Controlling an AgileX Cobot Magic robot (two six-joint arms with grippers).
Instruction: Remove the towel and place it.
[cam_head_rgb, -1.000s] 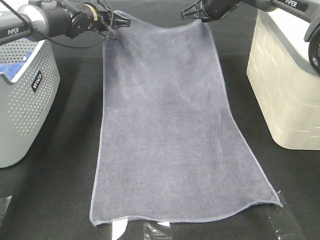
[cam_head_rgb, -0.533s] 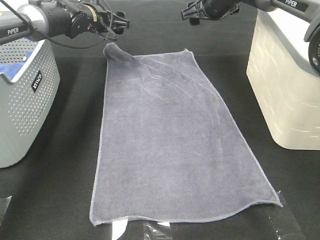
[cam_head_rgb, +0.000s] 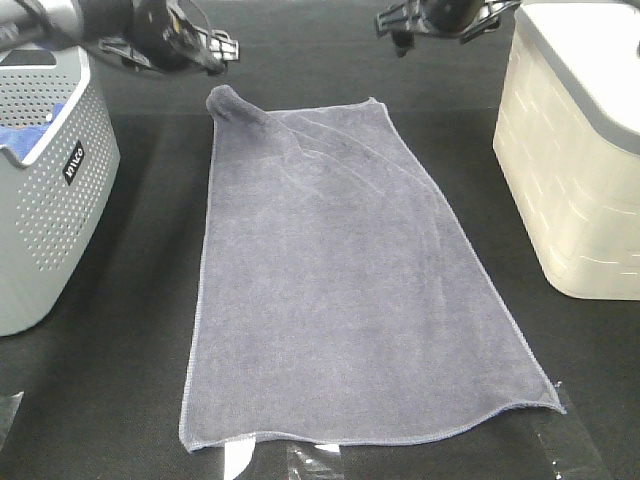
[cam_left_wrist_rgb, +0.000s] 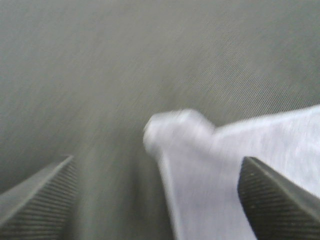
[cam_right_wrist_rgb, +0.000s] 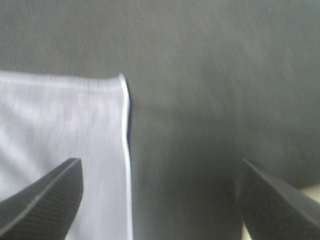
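Slate-grey terry, the towel (cam_head_rgb: 340, 280) lies spread flat on the black table (cam_head_rgb: 150, 330) between the grey basket (cam_head_rgb: 45, 190) and the cream bin (cam_head_rgb: 570, 160). Its far left corner is bunched. Beyond, left gripper (cam_head_rgb: 215, 45) and right gripper (cam_head_rgb: 400, 22) hover released, empty. Placing seems done.

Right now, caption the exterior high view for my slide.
Grey towel lies spread on black table, both open tools, left and right, clear above it.
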